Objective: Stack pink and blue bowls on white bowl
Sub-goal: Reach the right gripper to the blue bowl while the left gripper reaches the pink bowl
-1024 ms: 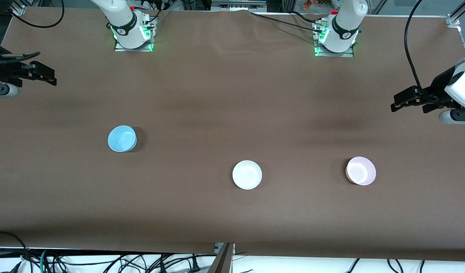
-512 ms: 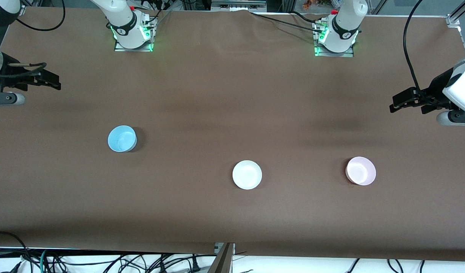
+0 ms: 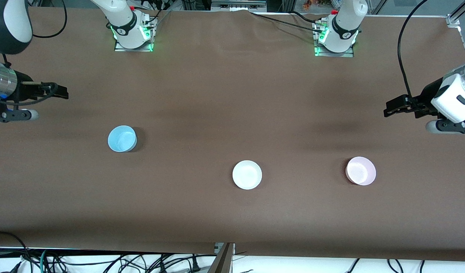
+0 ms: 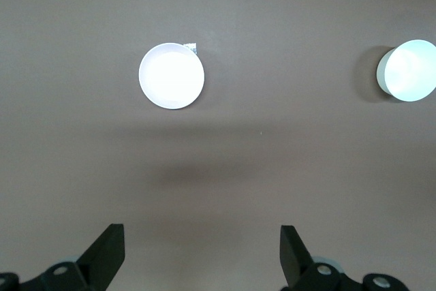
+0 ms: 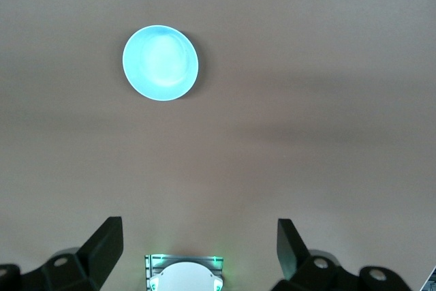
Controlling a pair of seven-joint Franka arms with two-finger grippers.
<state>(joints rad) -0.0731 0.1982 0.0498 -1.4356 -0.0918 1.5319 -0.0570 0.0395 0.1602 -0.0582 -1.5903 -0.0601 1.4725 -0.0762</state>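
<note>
Three bowls stand apart on the brown table, all upright and empty. The blue bowl (image 3: 122,138) (image 5: 160,64) is toward the right arm's end. Nearest the front camera, in the middle, is the white bowl (image 3: 247,174) (image 4: 407,71). The pink bowl (image 3: 360,170) sits toward the left arm's end and looks almost white in the left wrist view (image 4: 172,76). My right gripper (image 3: 62,93) (image 5: 199,247) hangs open and empty, high over the table between its base and the blue bowl. High up beside the pink bowl, my left gripper (image 3: 387,110) (image 4: 202,250) is also open and empty.
The right arm's base (image 3: 130,32) (image 5: 180,274) and the left arm's base (image 3: 336,36) stand on the table's edge farthest from the front camera. Cables (image 3: 103,261) lie below the near edge. Bare brown table (image 3: 232,106) surrounds the bowls.
Both grippers have come in from the table's ends toward the bowls. The three bowls have not moved.
</note>
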